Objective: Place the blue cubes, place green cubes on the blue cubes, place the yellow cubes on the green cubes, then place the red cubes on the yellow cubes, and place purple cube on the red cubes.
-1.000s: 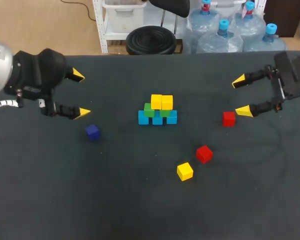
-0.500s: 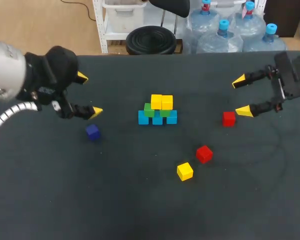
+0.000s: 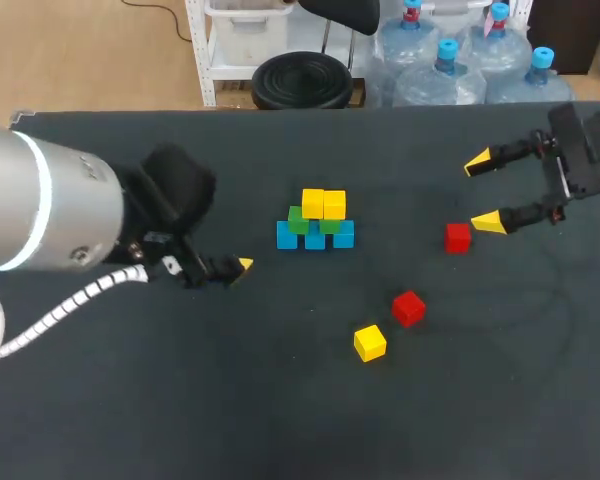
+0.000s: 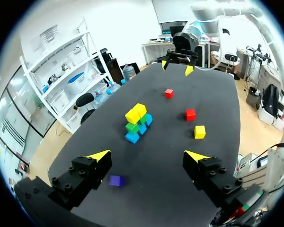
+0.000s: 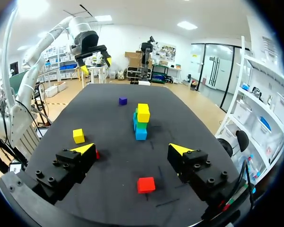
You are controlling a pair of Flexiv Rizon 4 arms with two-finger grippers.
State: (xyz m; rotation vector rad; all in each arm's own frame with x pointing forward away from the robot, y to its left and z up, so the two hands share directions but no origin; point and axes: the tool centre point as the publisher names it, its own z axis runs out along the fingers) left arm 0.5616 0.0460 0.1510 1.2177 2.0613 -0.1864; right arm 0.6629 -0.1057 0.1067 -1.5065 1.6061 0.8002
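Near the middle of the bench (image 3: 280, 420) stands the stack (image 3: 315, 222) of blue, green and yellow cubes; a red cube (image 3: 458, 237) lies just beside my right claw (image 3: 483, 192), which is spread wide and empty. My left claw (image 4: 147, 155), likewise released, hangs over the purple cube (image 4: 116, 180), which sits nearer one finger than the other, so closing could shove it aside, and a cube brought in low could knock the yellow ones off
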